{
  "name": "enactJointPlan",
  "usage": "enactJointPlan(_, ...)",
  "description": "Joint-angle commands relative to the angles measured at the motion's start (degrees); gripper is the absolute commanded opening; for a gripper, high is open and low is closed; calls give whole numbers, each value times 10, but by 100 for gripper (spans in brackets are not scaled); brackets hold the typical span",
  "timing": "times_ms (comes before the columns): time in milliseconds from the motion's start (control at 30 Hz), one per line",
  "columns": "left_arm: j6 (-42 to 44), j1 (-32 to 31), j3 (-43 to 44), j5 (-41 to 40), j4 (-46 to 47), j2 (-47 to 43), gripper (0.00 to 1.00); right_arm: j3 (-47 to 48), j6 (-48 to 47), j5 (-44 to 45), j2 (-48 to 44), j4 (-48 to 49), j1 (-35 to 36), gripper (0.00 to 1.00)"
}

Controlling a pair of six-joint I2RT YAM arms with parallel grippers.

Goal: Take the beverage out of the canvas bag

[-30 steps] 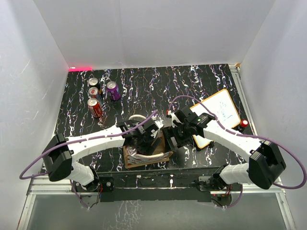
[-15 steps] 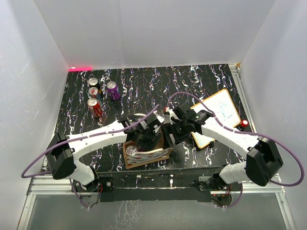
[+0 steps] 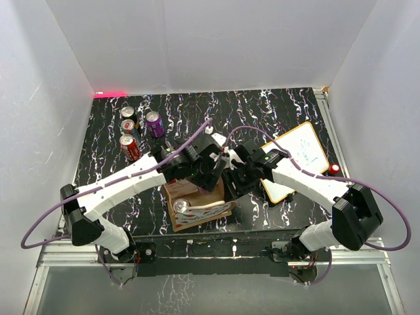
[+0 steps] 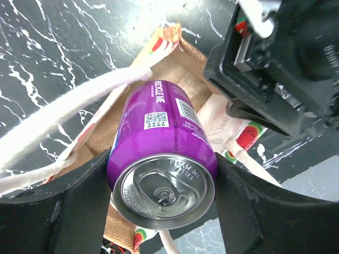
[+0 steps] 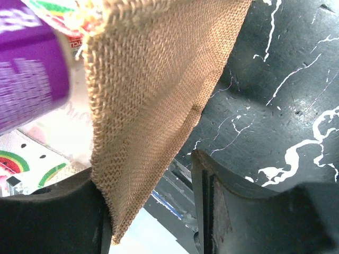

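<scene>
Canvas bag: near edge of the black marbled table, centre, mouth open upward. One silver-topped can stands inside at its left.
Right gripper: at the bag's right wall. Woven fabric lies between its fingers and against one pad; whether it is truly pinched cannot be told.
Left gripper: above the bag, fingers clamped on both flanks of a purple beverage can.
Can position: over the open mouth, beside a cream handle. Its long axis is in line with the gripper, lid and pull tab toward the wrist, base toward the bag's interior.
Orange-framed whiteboard: right, lying flat.
Group of four cans: far left, upright.
</scene>
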Motion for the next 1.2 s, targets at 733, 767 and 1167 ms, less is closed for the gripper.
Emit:
enactJointPlan(733, -59, 15, 352, -204, -20, -35, 0, 21, -25, -13, 24, 36, -2, 48)
enactJointPlan(767, -46, 16, 375, -230, -18, -25, 0, 21, -27, -12, 25, 34, -3, 48)
enactJointPlan(1167, -8, 288, 443, -125, -54, 112, 0, 66, -52, 24, 47, 9, -4, 49)
